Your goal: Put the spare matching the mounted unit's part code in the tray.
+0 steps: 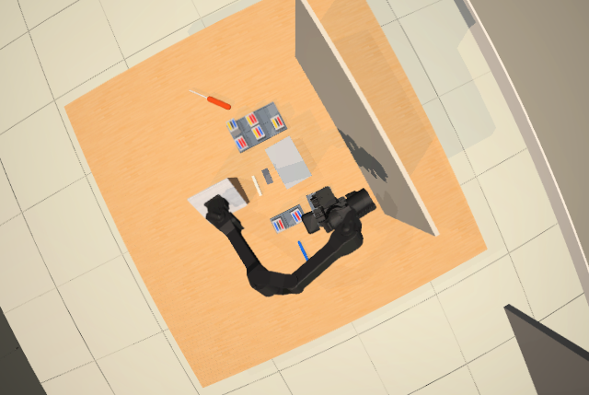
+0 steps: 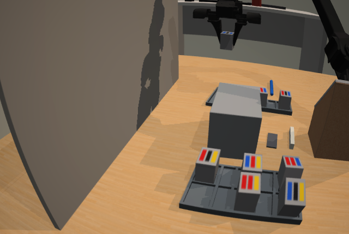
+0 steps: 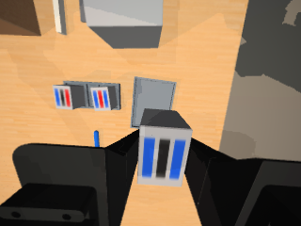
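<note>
The end effector [image 3: 162,165] is clamping a grey spare [image 3: 164,153] coded blue-black-blue, carrying it high over the worktop [image 2: 157,130], above the open section of the tray [image 3: 154,100] beyond the large grey unit [image 2: 235,118]. In my judgement the carry step is nearly complete; next it should lower and release. No readable lettering; only colour stripes.
</note>
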Controlling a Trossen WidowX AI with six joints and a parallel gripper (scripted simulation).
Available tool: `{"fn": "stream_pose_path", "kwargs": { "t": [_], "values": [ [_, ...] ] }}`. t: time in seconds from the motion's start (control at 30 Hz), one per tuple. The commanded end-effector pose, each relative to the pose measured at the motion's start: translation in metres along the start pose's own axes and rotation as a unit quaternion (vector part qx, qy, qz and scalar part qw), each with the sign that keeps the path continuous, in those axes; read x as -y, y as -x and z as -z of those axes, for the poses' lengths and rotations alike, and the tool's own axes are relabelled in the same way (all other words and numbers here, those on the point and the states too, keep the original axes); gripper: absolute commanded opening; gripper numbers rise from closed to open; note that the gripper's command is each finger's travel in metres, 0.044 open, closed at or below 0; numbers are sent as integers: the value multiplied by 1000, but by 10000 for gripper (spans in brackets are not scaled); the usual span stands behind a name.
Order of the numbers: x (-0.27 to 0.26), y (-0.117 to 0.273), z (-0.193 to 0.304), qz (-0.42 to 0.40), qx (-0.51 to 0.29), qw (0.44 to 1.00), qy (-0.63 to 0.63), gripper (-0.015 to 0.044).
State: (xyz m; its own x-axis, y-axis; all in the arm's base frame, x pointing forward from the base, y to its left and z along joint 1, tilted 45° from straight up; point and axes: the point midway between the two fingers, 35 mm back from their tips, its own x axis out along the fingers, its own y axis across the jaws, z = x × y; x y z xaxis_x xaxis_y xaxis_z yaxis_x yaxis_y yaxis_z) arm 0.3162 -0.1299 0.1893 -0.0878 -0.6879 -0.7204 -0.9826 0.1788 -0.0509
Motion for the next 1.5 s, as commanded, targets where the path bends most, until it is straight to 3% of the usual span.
{"fn": "stream_pose_path", "kwargs": {
  "t": [0.0, 1.47],
  "values": [
    [-6, 1, 7, 0, -5, 1000, 8, 0],
    [1, -40, 5, 0, -1, 1000, 7, 0]
  ]
}}
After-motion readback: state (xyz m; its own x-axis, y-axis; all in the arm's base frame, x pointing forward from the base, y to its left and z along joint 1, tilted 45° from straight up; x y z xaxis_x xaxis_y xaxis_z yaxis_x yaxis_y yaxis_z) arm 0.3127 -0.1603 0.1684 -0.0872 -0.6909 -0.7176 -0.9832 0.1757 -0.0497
